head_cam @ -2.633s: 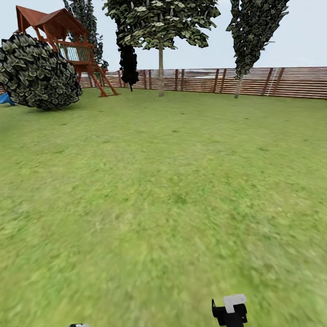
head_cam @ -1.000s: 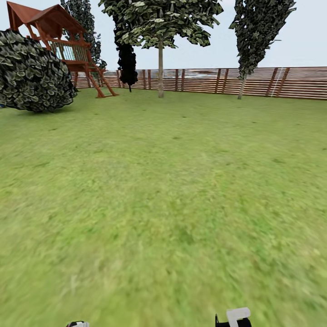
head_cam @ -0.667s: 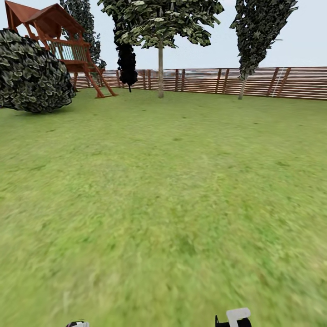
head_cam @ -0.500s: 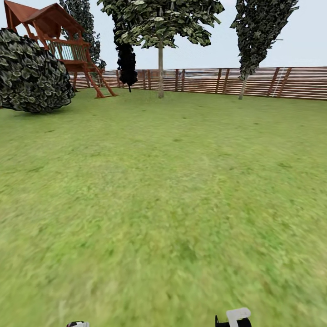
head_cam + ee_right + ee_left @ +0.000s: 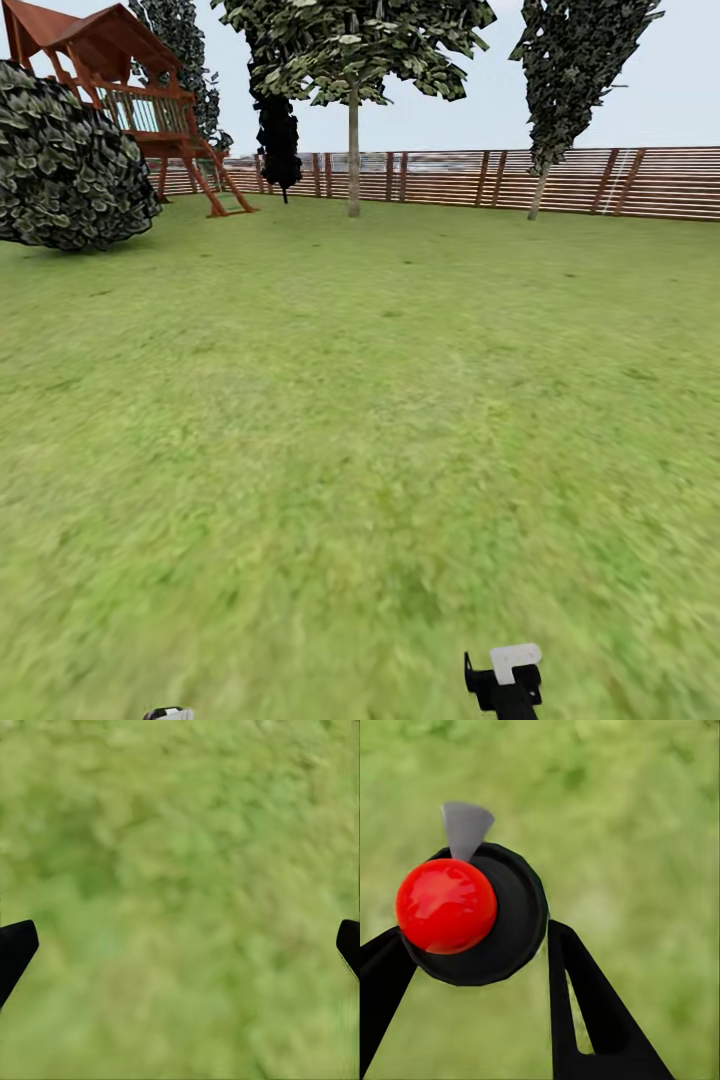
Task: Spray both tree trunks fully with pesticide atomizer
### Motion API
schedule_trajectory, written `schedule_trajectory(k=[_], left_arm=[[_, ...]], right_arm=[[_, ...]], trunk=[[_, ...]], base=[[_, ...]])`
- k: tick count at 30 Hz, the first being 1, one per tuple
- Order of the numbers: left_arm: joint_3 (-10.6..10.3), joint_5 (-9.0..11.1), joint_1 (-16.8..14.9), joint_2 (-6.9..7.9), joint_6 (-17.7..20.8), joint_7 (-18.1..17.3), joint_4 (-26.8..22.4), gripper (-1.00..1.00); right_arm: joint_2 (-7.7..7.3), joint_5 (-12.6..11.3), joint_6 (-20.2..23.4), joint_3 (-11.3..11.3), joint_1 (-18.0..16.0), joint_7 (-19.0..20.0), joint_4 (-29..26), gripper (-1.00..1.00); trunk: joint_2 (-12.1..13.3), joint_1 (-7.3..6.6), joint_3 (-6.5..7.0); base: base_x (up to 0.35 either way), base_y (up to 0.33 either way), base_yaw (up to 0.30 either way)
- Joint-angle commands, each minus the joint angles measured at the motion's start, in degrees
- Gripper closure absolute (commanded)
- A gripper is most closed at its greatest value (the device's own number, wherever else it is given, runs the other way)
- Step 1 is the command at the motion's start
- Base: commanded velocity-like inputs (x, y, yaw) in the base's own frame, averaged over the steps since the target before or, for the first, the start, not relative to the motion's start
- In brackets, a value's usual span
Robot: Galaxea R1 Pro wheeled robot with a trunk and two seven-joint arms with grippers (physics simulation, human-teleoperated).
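Observation:
The pesticide atomizer [image 5: 514,919], a round black body with a red ball top [image 5: 446,904] and a grey nozzle, sits between the black fingers of my left gripper [image 5: 476,931], which is shut on it above the grass floor [image 5: 645,832]. In the right wrist view my right gripper [image 5: 184,941] is open over bare grass, its fingertips far apart at the frame's edges. The end of my right arm [image 5: 505,682] shows low in the head view. One tree [image 5: 354,60] with a straight grey-tan trunk [image 5: 354,160] stands far ahead by the fence.
A reddish slatted fence [image 5: 580,180] closes the lawn's far side. A narrow dark tree [image 5: 575,70] stands at the back right, with a big round bush [image 5: 65,165] and a red wooden play tower [image 5: 130,90] at the back left. Wide lawn [image 5: 380,400] lies between.
The whole head view has drifted a little, with the bush and play tower sliding left, so the camera moved. My right arm's end sits slightly higher in the picture than half a second ago.

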Motion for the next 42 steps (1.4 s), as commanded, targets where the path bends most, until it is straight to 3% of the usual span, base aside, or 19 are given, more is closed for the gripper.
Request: schedule_trajectory(k=[1, 11, 19, 42], left_arm=[[-0.2, 0.4, 0.0, -0.01, -0.2, 0.0, 0.0, 1.00], [-0.4, 0.4, 0.0, -0.07, -0.2, 0.0, 0.0, 1.00], [-0.4, 0.4, -0.1, 0.01, -0.2, -0.1, 0.0, 1.00], [-0.4, 0.4, -0.1, -0.07, -0.2, 0.0, 0.0, 1.00]], right_arm=[[-0.02, 0.7, 0.0, 0.2, 0.0, -0.6, 0.1, -1.00], [-0.25, 0.7, 0.0, 0.2, 0.0, -0.7, 0.3, -1.00], [0.05, 0.5, 0.0, 0.2, 0.0, -0.7, 3.7, -1.00], [-0.03, 0.4, 0.0, 0.0, 0.0, -0.9, 3.8, -1.00]], trunk=[[0.0, 0.03, -0.05], [0.0, 0.03, -0.05], [0.0, 0.03, -0.05], [0.0, 0.03, -0.05]], base=[[0.339, 0.000, 0.000], [0.339, 0.000, 0.000], [0.339, 0.000, 0.000], [0.339, 0.000, 0.000]])
